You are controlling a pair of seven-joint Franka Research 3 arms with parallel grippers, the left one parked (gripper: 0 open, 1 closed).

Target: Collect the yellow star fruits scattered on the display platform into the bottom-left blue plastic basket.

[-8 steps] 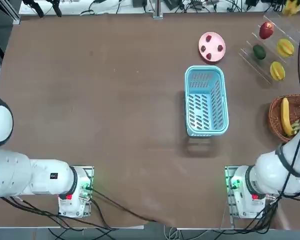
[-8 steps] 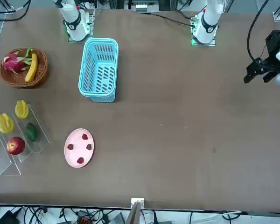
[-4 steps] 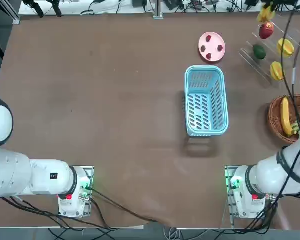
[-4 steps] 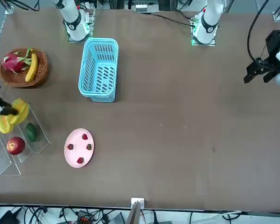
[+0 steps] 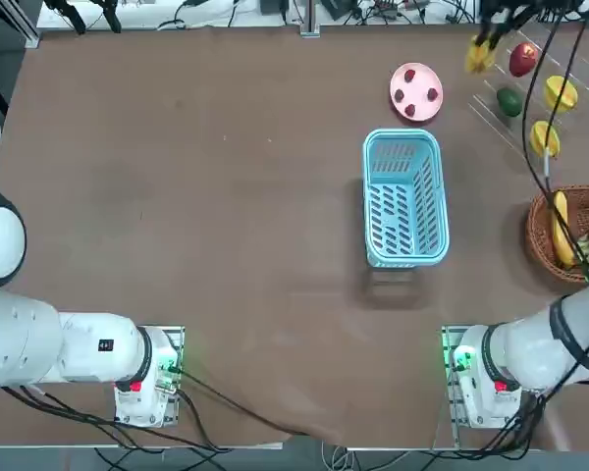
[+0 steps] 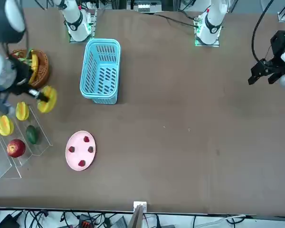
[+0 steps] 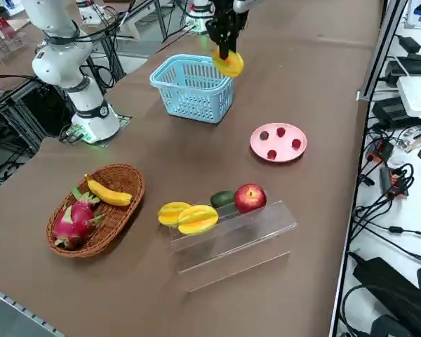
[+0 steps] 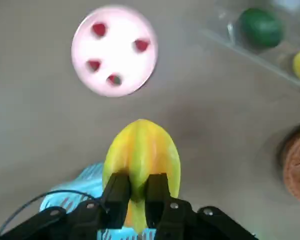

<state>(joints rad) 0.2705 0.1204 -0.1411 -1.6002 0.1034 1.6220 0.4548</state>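
Since half a second ago the right gripper (image 5: 480, 41) has carried its star fruit (image 5: 480, 56) off the display platform (image 7: 231, 232) and out over bare table; in the top view it then hung at the rack's far edge beside the red apple (image 5: 522, 61), and now it sits further left, between the rack and the pink plate (image 5: 416, 91); in the front view the arm, then only a dark sliver at the left edge, now fills the upper left corner. Two star fruits (image 5: 560, 93) (image 5: 544, 138) have stayed on the rack, along with the green fruit (image 5: 509, 101) and the apple; the basket and plate have not shifted.

In the top view, from left to right: the blue plastic basket (image 5: 403, 198) stands empty near the table's middle; the pink plate lies just beyond it, with small red pieces on it; the held fruit hangs above the table to the plate's right; then the rack with its four fruits; at the right edge, nearer the robot, the wicker bowl (image 5: 545, 235) holds a banana (image 5: 562, 228) and a pink dragon fruit (image 7: 74, 217).

In the wrist view the fingers (image 8: 116, 192) are pressed narrowly together, pinching the near end of the yellow fruit; the rest of the fruit sticks out past the tips; the basket's rim shows just under the fingers.
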